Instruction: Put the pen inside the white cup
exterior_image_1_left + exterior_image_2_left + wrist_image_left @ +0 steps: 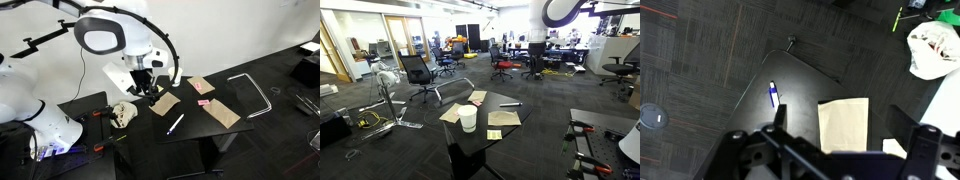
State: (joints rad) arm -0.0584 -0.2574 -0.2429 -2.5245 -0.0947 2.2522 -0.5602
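Observation:
The pen (773, 94) is blue and white and lies on the black table (790, 75), left of a tan napkin (845, 125). It shows in both exterior views (175, 124) (510, 104). The white cup (468, 118) stands upright on the table between the napkins, well apart from the pen. I cannot make the cup out in the wrist view. My gripper (852, 122) is open and empty, high above the table, with the pen beside one finger. In an exterior view it (147, 92) hangs by the table's far left corner.
Three tan napkins (222, 113) and two small pink notes (204, 102) lie on the table. A crumpled white bag (122, 113) sits beside the neighbouring bench (85, 105). A metal frame (255, 92) lies beyond the table. Office chairs (418, 72) stand around.

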